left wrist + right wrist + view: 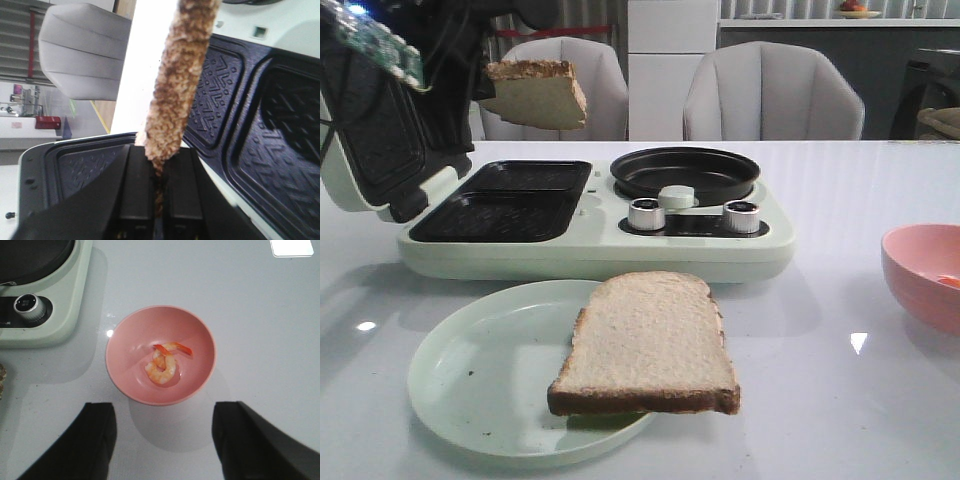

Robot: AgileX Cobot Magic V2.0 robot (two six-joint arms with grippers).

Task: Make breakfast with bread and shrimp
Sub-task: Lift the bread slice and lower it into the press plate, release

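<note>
Pale bread hangs clenched in the left pincer above the open grill; a second slice overhangs the plate; right pincer spread over the shrimp in its bowl

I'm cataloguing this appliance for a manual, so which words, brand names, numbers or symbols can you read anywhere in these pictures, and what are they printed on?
No text can be read in any view.
Pale green breakfast-maker appliance: no brand or label shows on its front.
Two silver round control knobs: any markings are too small to make out.
Small square mark on the appliance body: blurred, unreadable.
Green circuit board at the upper left: any print is too small to read.
</note>
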